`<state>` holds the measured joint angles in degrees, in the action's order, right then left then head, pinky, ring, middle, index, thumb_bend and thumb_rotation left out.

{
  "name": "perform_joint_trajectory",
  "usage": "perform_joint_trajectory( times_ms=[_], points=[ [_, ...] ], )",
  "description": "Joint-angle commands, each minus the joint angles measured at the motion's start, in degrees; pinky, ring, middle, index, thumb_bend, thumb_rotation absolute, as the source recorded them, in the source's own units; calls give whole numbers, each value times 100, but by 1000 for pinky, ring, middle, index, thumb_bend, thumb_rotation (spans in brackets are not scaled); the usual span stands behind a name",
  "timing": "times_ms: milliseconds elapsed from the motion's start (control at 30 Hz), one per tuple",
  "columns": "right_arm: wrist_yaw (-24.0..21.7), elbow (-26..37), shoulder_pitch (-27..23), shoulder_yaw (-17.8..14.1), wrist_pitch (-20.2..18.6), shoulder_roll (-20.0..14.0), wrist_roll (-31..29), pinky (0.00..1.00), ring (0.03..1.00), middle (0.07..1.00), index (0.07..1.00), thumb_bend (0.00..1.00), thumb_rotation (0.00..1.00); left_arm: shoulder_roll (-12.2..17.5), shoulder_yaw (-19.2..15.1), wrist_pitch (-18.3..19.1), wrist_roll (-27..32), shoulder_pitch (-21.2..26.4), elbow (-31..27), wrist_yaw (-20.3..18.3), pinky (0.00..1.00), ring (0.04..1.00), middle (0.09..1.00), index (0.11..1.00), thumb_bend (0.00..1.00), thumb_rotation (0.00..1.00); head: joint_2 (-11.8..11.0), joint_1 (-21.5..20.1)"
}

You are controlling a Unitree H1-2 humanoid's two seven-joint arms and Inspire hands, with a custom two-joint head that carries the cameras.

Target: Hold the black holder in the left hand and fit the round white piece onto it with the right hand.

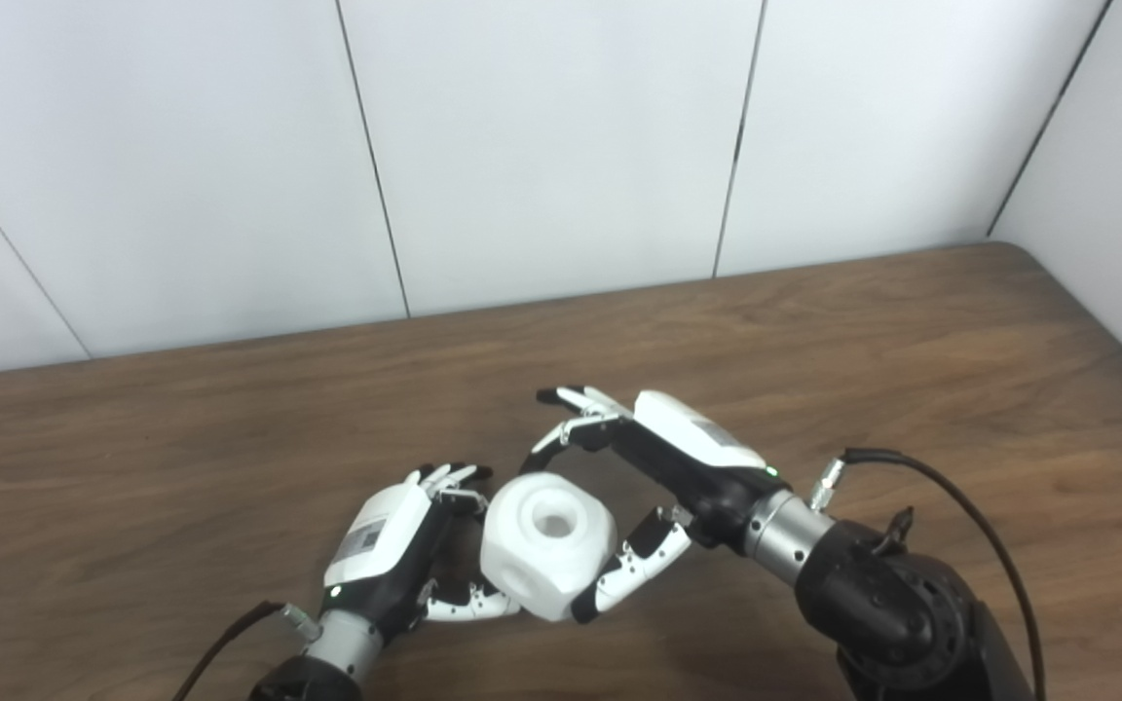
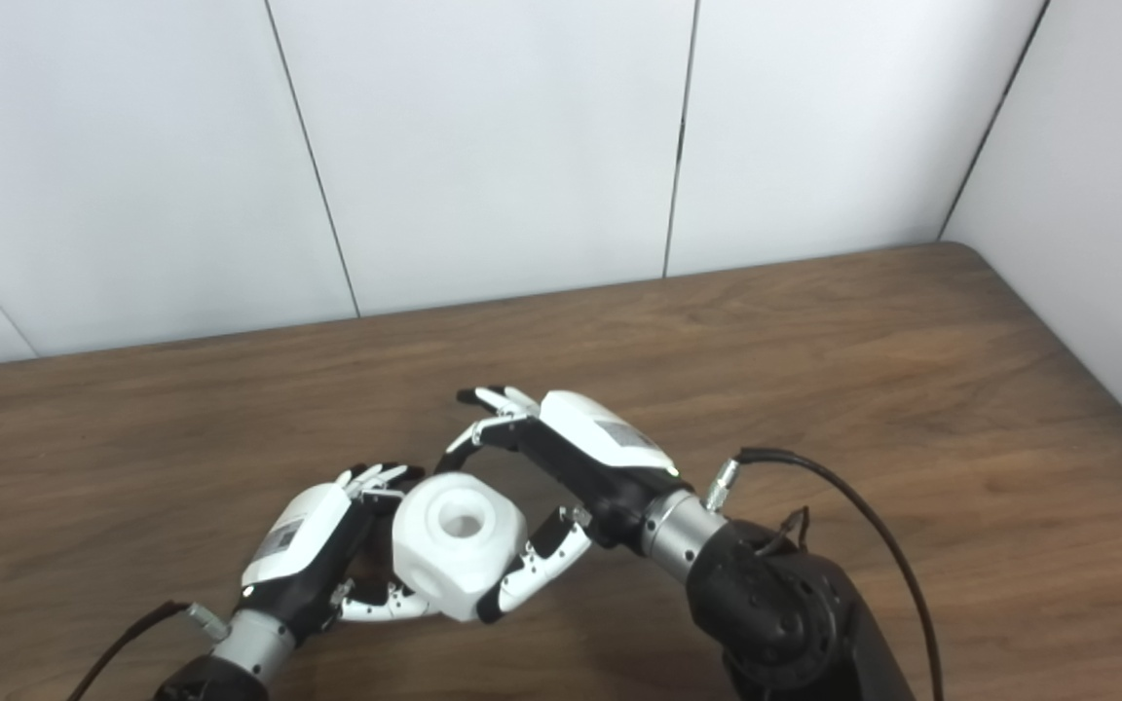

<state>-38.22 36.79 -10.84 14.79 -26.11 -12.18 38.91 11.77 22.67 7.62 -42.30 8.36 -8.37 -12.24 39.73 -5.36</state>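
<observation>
The round white piece (image 1: 546, 545), a rounded block with a hole in its top, sits low over the table between my two hands. My left hand (image 1: 395, 545) is curled against its left side, fingers at the top and thumb underneath. Only a dark sliver of the black holder (image 1: 465, 506) shows between my palm and the white piece; the rest is hidden. My right hand (image 1: 658, 477) grips the white piece from the right, thumb on its lower right side and one finger on its far top edge, the other fingers raised. The piece also shows in the right eye view (image 2: 459, 555).
The brown wooden table (image 1: 814, 350) runs back to white wall panels. Its right edge meets the side wall at the far right. Black cables trail from both wrists near the bottom of the picture.
</observation>
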Motion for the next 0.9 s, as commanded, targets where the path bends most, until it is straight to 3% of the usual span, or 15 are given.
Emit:
perform_joint_trajectory(
  times_ms=[0,433,633,867],
  points=[
    [201,99,-131,10,235,-28,-82,879,1000,966,478,510,135,-25,72,25,-87,72,-119,-94,1000,952,901,481,517,45,8,-8],
    [768,-117,-63,46,481,-9,143,915,1000,982,480,508,137,-42,109,27,-103,25,-152,-73,1000,944,897,481,517,45,-70,-18],
    [983,-131,-146,-83,490,-14,-6,808,1000,976,479,507,139,-62,130,66,-114,48,-99,-92,1000,949,901,481,517,45,-138,33],
    [1107,-157,-158,-176,509,-61,-92,798,1000,970,479,508,138,-107,148,89,-152,41,-92,-51,1000,944,897,481,517,44,-109,92]
  ],
)
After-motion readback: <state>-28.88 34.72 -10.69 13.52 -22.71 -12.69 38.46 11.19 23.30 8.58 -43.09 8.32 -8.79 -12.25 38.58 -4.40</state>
